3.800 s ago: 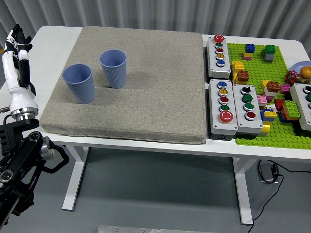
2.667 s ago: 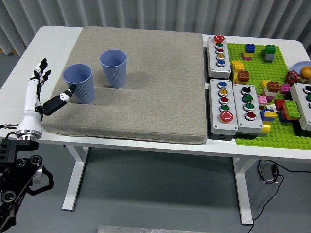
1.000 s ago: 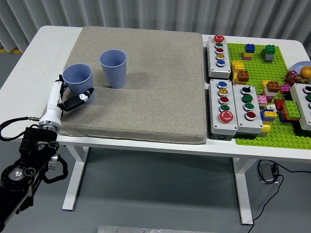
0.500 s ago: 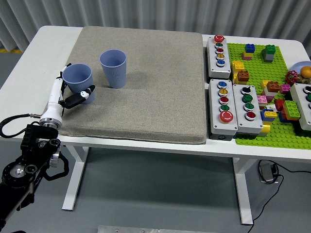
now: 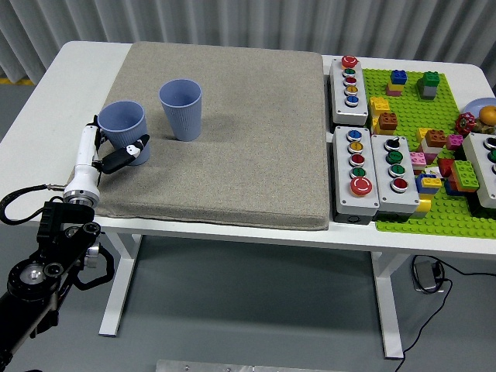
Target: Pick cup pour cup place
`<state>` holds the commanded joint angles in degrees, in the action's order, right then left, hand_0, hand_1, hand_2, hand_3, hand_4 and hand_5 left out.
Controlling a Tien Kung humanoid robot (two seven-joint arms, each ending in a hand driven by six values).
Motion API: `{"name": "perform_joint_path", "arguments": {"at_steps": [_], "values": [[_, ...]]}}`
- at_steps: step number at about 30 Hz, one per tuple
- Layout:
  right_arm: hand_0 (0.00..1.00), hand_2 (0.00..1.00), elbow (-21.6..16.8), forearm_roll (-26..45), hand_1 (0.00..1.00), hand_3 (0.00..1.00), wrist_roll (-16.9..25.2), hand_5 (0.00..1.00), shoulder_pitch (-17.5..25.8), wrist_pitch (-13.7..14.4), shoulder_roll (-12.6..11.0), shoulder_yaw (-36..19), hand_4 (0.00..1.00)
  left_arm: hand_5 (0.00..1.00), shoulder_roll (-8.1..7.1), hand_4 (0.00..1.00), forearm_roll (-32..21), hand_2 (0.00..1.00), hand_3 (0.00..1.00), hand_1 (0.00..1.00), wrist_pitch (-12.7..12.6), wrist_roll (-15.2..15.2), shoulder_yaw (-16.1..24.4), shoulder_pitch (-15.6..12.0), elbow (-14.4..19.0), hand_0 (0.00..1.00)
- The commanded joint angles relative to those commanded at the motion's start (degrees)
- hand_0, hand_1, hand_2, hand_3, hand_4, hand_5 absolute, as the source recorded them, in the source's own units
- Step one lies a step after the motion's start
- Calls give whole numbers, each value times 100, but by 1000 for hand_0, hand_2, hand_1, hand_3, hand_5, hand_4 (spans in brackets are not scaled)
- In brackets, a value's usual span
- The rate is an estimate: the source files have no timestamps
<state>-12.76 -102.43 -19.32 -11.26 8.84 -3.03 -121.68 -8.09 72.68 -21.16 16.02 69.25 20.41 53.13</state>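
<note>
Two blue ribbed cups stand on the grey mat (image 5: 232, 155). The left cup (image 5: 122, 124) is at the mat's left edge and the right cup (image 5: 181, 107) stands a little behind and to its right. My left hand (image 5: 116, 146) reaches in from the lower left and wraps the left cup's lower half, thumb in front and fingers (image 5: 96, 132) behind its left side. The cup leans slightly to the left in the grasp. I cannot see into either cup well enough to tell the contents. My right hand is out of view.
Four grey button boxes (image 5: 355, 167) stand right of the mat. Among them lies a green baseplate (image 5: 422, 213) with several coloured bricks. A bowl (image 5: 484, 112) shows at the right edge. The table's left strip (image 5: 46, 116) is bare white.
My left hand came in from the table's left edge, reached the left cup and closed round its base. In the last half second the cup shifted slightly left and tilted.
</note>
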Motion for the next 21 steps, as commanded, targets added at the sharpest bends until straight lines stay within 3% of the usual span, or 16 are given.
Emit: {"name": "perform_joint_path", "arguments": {"at_steps": [4, 5, 14, 21], "values": [[675, 571, 4, 10, 604, 603, 8, 254, -13, 4, 0, 3, 2, 223, 16, 840, -13, 725, 674, 621, -25, 20, -15, -6, 16, 625], [675, 571, 4, 12, 604, 603, 8, 252, -13, 5, 0, 3, 2, 223, 17, 831, -13, 606, 615, 535, -26, 21, -16, -7, 17, 560], [675, 571, 7, 34, 604, 603, 12, 250, -24, 5, -4, 15, 2, 224, 31, 826, 20, 592, 597, 526, -99, 53, 28, -27, 83, 544], [675, 571, 11, 41, 604, 602, 25, 250, -16, 7, -12, 5, 2, 214, -102, 824, 649, 589, 595, 523, -79, -153, 263, 3, 379, 540]]}}
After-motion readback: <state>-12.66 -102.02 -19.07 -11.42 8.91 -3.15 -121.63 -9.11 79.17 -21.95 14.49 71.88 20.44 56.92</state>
